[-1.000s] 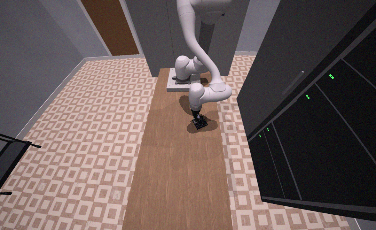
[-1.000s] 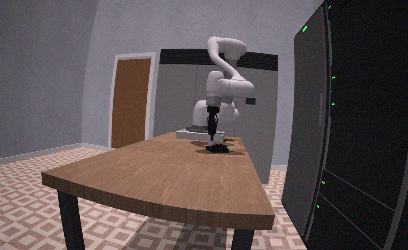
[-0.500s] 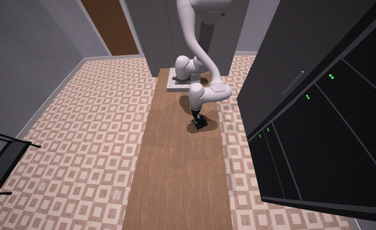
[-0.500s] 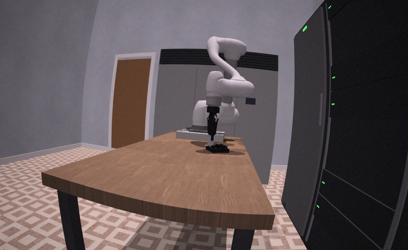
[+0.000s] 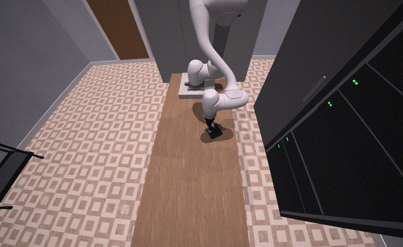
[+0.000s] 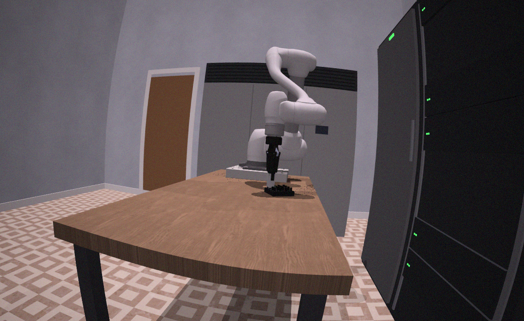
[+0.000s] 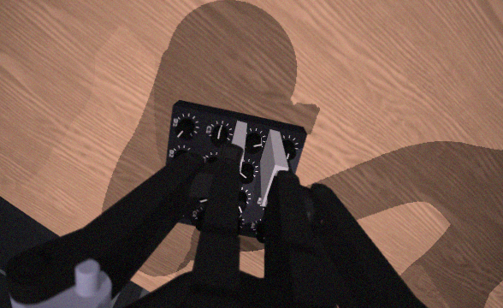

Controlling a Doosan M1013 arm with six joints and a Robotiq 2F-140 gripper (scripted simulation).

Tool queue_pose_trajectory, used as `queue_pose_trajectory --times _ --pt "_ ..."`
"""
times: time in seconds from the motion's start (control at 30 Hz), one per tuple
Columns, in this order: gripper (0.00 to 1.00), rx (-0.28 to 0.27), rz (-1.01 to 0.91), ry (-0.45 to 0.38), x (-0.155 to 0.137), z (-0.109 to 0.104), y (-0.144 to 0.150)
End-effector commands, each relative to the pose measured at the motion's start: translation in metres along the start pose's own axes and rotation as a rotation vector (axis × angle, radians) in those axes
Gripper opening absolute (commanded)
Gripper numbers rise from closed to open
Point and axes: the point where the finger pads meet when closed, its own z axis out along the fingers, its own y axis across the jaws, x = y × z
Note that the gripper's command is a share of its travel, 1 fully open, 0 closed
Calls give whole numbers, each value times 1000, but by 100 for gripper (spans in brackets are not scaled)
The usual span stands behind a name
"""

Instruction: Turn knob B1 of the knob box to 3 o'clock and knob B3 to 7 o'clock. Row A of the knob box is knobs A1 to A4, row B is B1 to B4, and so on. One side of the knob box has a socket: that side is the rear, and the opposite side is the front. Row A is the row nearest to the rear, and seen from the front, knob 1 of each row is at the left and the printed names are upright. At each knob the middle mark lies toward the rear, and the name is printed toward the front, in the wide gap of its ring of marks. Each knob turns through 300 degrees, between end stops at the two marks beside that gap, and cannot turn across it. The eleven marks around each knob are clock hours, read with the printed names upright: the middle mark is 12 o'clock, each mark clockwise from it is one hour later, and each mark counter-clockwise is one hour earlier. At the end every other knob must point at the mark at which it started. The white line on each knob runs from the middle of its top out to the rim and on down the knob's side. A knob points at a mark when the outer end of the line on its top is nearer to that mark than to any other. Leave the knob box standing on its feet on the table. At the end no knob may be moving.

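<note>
The black knob box (image 5: 217, 136) (image 6: 280, 194) (image 7: 200, 110) stands flat on the table, its names toward the left in the wrist view. My gripper (image 5: 210, 130) (image 6: 270, 187) (image 7: 253, 142) points down over its rear part, pale pads slightly apart. It is open by a narrow gap along row B; contact with a knob cannot be made out. Knob B1 (image 7: 255, 143) shows above the tips, its line roughly rearward, near 11 or 12 o'clock. Knob B2 (image 7: 248, 172) shows partly between the pads. Knob B3 (image 7: 244, 199) is largely hidden by the left finger; its exact direction is unclear.
The neighbouring knobs C1 (image 7: 220, 133) and A1 (image 7: 289, 151) stand close beside row B. The wooden table (image 5: 190, 190) (image 6: 216, 231) carries the arm's white base (image 5: 190, 96) behind the box. Tall dark cabinets (image 5: 350, 147) (image 6: 471, 159) stand to the right.
</note>
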Motion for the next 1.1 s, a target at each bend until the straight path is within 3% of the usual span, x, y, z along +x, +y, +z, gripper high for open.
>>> queue_pose_trajectory --times 0.0,0.57,1.07 --pt "12 0 0 0 0 -2 0" --pt "12 0 0 0 0 -36 0" --pt "12 0 0 0 0 -38 0"
